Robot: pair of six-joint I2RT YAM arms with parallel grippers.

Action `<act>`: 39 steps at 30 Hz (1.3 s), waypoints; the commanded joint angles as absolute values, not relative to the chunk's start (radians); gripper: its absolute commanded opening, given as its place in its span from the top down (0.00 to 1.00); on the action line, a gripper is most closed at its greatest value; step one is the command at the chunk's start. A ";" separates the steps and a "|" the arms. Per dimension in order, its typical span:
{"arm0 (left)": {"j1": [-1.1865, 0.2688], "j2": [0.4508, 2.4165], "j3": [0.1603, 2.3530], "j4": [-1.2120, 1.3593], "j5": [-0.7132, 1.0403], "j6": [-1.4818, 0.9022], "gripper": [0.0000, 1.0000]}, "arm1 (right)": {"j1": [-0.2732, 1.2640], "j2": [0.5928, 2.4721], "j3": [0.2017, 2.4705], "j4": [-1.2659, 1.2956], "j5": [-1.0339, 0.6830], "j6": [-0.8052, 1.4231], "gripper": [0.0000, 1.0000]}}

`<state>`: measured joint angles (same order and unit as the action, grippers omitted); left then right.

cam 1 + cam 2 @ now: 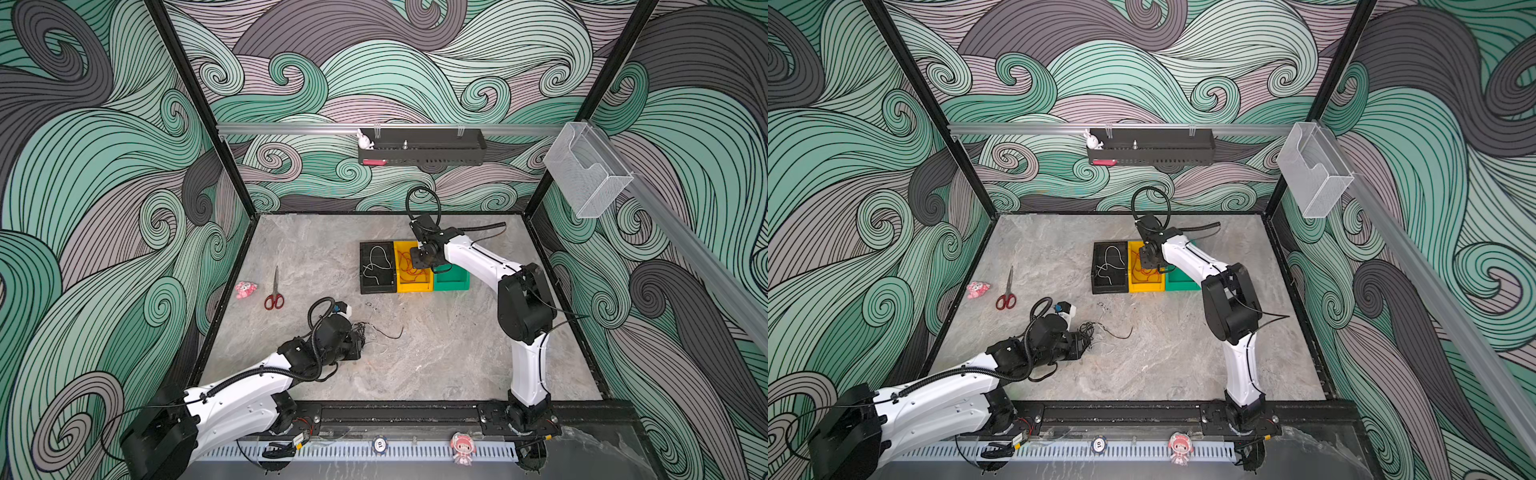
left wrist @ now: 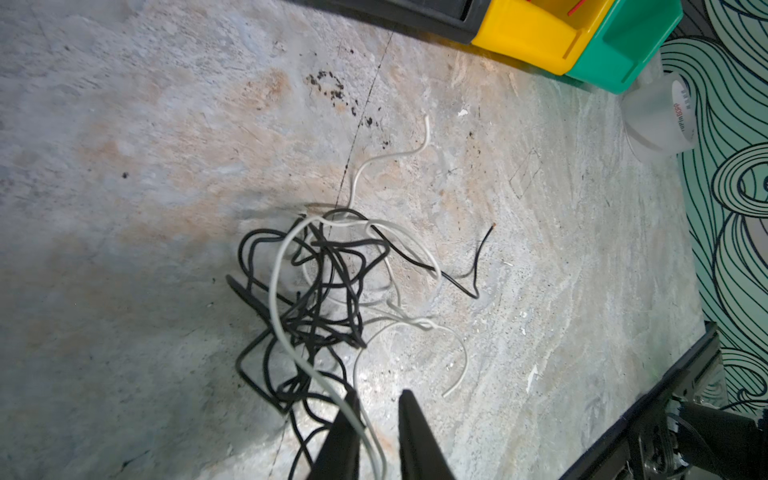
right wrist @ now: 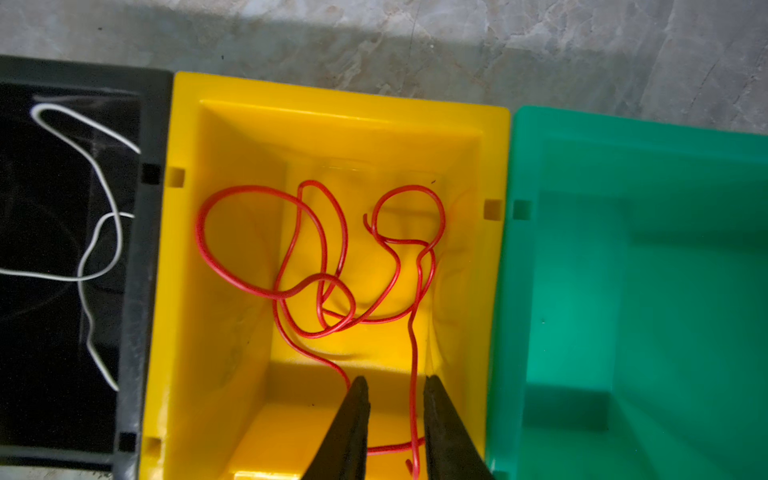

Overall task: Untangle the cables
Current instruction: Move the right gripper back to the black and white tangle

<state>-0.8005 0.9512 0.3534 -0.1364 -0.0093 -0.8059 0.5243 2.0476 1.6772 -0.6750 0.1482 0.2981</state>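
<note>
You have a black bin (image 3: 137, 291), a yellow bin (image 3: 332, 99) and a green bin (image 3: 582, 291). The tangled cables (image 2: 320, 328) are black and white.

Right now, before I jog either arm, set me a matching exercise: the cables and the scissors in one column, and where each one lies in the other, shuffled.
Things:
1. red cable
2. white cable lying on its own
3. black-and-white tangle
4. scissors

Places:
A. on the table, beside the pink toy
B. in the yellow bin
C. on the table, just ahead of the left gripper
D. in the black bin

Pairs: 1-B, 2-D, 3-C, 4-A.
</note>
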 commanded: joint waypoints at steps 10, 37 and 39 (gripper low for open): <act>-0.794 0.939 0.380 -0.155 0.013 -0.786 0.70 | 0.554 1.789 1.485 -0.558 -0.103 0.299 0.64; -0.794 0.711 0.380 -0.273 -0.059 -0.782 0.41 | 0.913 1.658 0.973 -0.208 -0.311 0.367 0.55; -0.794 0.704 0.380 -0.272 -0.065 -0.780 0.41 | 0.922 1.670 0.974 -0.193 -0.302 0.361 0.55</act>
